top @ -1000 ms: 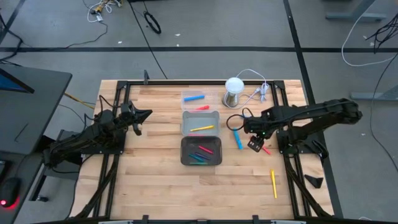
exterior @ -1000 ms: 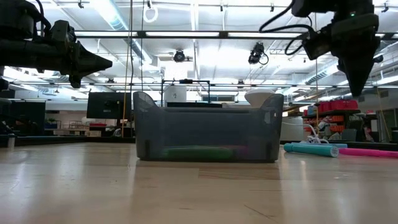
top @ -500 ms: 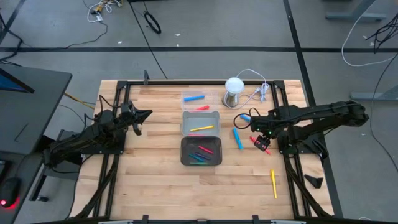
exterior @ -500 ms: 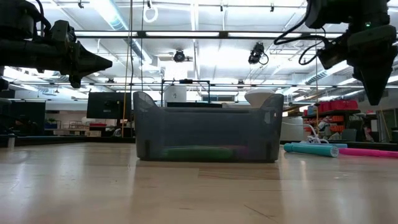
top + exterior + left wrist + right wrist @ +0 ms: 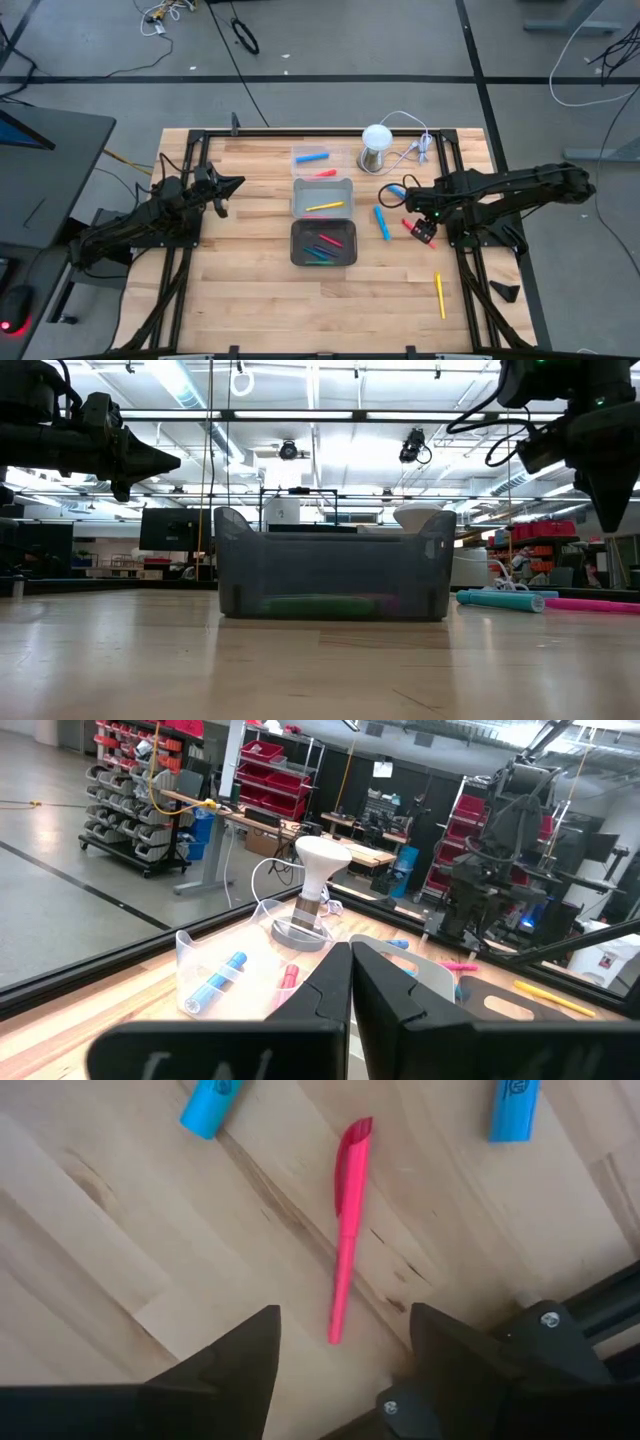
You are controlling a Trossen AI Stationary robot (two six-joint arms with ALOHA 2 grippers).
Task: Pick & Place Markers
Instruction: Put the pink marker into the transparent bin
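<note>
My right gripper [image 5: 425, 230] is open and hovers over a pink marker [image 5: 346, 1220] lying flat on the wood; its fingers stand on either side of the marker's near end without touching it. Two blue markers [image 5: 382, 222] [image 5: 395, 190] lie just beside it, toward the table's left. A yellow marker [image 5: 440, 295] lies near the right near corner. The dark tray [image 5: 295, 258] holds several markers, and the grey tray [image 5: 298, 205] holds a yellow one. My left gripper [image 5: 235, 183] is shut and waits in the air at the table's left.
A clear tray [image 5: 300, 152] with a blue marker sits at the far middle, with a red marker [image 5: 322, 173] beside it. A white-domed metal cylinder [image 5: 375, 148] and a white cable stand far right. The black frame rail [image 5: 560, 1330] runs close to the pink marker.
My right gripper has moved toward the table's right edge and slightly down. The markers have stayed where they were.
</note>
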